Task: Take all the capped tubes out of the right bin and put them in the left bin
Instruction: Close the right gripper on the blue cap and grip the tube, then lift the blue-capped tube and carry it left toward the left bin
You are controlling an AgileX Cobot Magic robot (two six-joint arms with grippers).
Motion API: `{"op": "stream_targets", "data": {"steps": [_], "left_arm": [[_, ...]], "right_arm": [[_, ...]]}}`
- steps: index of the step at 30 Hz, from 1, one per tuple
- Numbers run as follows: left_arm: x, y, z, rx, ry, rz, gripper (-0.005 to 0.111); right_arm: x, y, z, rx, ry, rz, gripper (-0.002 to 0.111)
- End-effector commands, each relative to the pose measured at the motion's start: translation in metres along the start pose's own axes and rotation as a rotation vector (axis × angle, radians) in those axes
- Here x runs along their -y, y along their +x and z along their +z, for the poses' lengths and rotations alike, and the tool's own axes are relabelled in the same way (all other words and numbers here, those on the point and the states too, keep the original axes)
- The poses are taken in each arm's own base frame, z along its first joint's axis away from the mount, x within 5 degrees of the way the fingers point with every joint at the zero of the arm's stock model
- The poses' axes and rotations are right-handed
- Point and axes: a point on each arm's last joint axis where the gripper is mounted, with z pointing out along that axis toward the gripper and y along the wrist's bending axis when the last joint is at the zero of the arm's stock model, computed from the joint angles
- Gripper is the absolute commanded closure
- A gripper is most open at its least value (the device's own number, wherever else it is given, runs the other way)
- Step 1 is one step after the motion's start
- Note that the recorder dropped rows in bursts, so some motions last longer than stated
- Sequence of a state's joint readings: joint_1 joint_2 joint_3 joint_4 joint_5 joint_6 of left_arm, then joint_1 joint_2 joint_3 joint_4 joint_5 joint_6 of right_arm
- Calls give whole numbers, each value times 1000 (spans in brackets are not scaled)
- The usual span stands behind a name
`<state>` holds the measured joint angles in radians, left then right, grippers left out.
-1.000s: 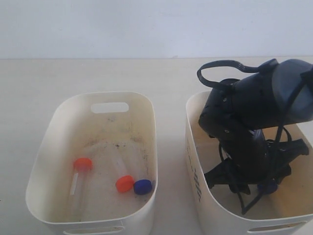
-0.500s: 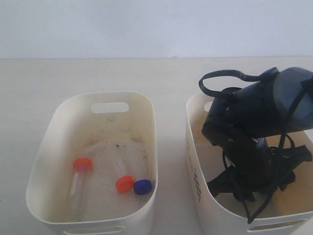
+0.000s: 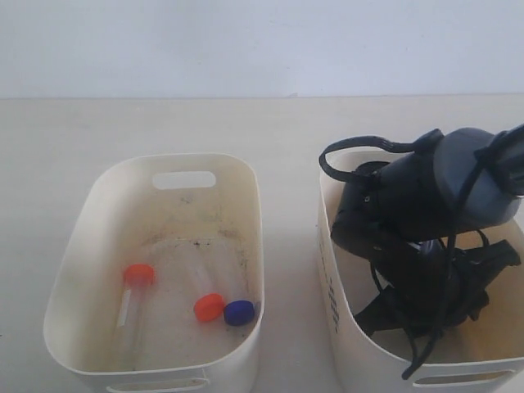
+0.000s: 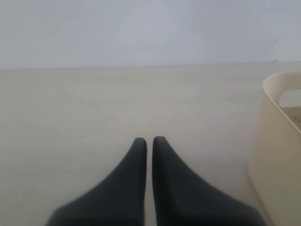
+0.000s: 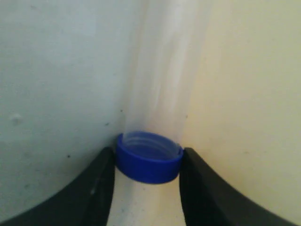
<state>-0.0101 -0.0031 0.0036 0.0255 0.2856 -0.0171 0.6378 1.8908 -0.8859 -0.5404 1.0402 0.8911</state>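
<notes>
In the right wrist view my right gripper point(image 5: 147, 157) has a dark finger pressed against each side of the blue cap of a clear capped tube point(image 5: 162, 84). This tube lies on the yellowish floor of the right bin point(image 3: 334, 323). In the exterior view the right arm point(image 3: 426, 221) reaches down into that bin and hides the jaws and the tube. The left bin point(image 3: 176, 160) holds three capped tubes: two with orange caps point(image 3: 139, 275) point(image 3: 209, 307) and one with a blue cap point(image 3: 239, 312). My left gripper point(image 4: 149, 141) is shut and holds nothing, over bare table.
The two bins stand side by side on a pale table point(image 3: 164, 123) with a narrow gap between them. A cream wall of the left bin point(image 4: 277, 155) is beside the left gripper. A white wall runs behind the table.
The right arm has sunk lower into the right bin and leaned a little left. Its jaws have narrowed. The tubes in the left bin have not moved.
</notes>
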Motion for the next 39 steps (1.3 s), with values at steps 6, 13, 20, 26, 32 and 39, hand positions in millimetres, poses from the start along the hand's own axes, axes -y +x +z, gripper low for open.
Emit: {"op": "stream_targets", "data": {"steps": [6,13,20,26,32,39], "left_arm": [[0,-2,0,10,2,-15,102],[0,-2,0,10,2,-15,102],[0,-2,0,10,2,-15,102],[0,-1,0,5,2,-15,102],[0,-1,0,5,2,-15,102],[0,-1,0,5,2,-15,102]], "right_arm": [[1,0,9,-4,20,20,108],[5,-13,-13,69,-19,74,108],[18,-26,-47,178,-92,140,108],[35,-30,-78,262,-130,182,108],[49,-26,-95,307,-158,218,108],[61,-18,-108,337,-177,239,108]]}}
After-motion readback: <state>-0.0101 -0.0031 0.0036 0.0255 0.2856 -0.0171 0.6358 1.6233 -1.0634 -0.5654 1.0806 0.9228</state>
